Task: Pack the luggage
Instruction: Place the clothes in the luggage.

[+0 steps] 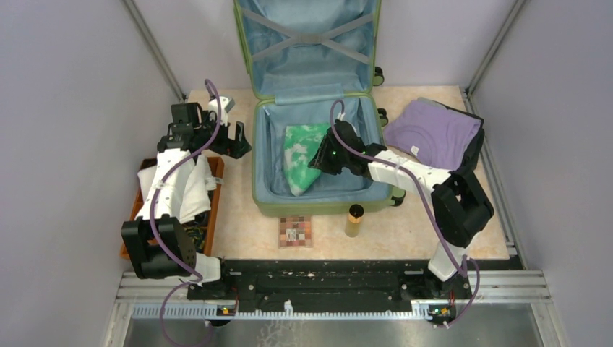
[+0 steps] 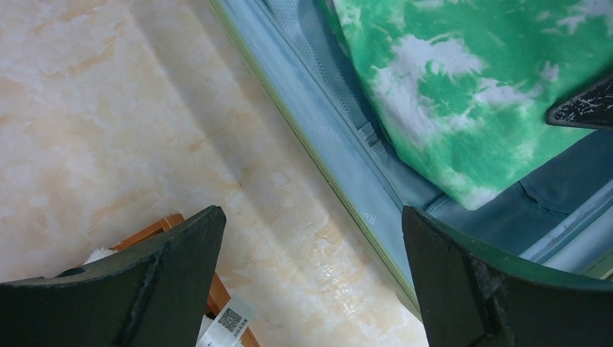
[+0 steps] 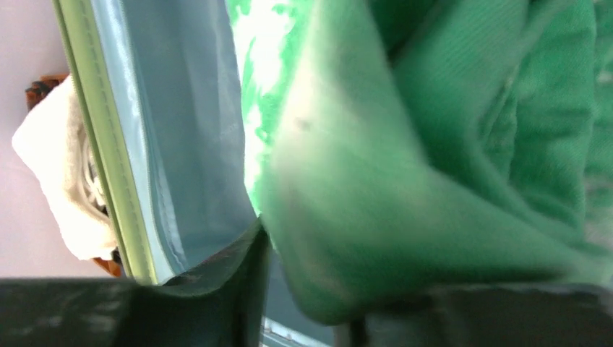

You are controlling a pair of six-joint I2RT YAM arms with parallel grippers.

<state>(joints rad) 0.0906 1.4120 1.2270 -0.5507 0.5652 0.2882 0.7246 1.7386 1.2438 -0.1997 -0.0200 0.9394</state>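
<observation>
luggage: lay open on table, lid upright at back
left gripper: fingers wide apart, hovered just left of the case
right gripper: inside the case, against green tie-dye cloth — view blurred, couldn't tell if clamped

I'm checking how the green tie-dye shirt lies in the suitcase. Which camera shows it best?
Top external: most of the shirt shows, partly bunched up at the right gripper in the open luggage. Left wrist shows only one sharp corner of it; right wrist shows only a blurred close-up.
</observation>
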